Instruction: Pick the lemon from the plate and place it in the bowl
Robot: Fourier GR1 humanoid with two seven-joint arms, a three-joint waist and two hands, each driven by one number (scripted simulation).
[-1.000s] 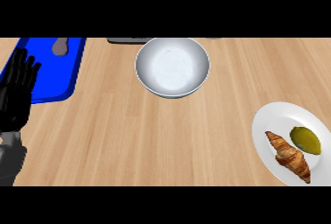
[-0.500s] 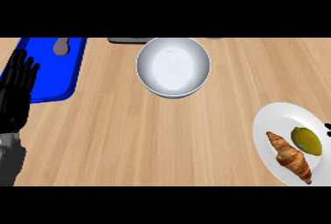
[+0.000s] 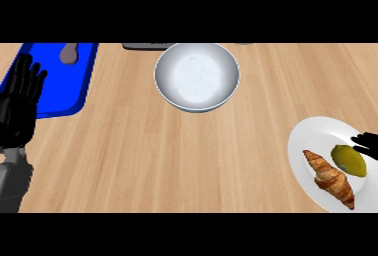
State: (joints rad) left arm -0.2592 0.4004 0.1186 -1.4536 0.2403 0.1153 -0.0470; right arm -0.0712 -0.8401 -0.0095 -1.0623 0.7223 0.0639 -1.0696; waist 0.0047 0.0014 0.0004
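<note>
A: Checking progress. Where's the lemon [image 3: 348, 160]?

B: Still on the plate [image 3: 314, 131], right edge of the counter [image 3: 170, 160], lying just beside a croissant [image 3: 331, 178]. Not lifted yet, as far as you can see.

A: And the right robot hand [image 3: 365, 142]?

B: Only some dark fingertips show at the right edge, over the plate's rim, next to the lemon's upper end. Can't tell if they touch it, and can't tell if the hand's wide or closed, since most of it's out of frame.

A: Left robot hand [image 3: 19, 102]?

B: Resting at the left edge, fingers straight & up, holding nothing, partly over the blue tray [image 3: 55, 85].

A: Bowl [image 3: 197, 75]?

B: Top centre, nothing in it, well apart from the plate.

A: So how far along, pct-wise?

B: Early, I'd judge. You're at the reach/approach step; grasp, lift, carry across to the bowl & release are all left. Watch the croissant when you close in, it sits right beside the lemon.
</note>
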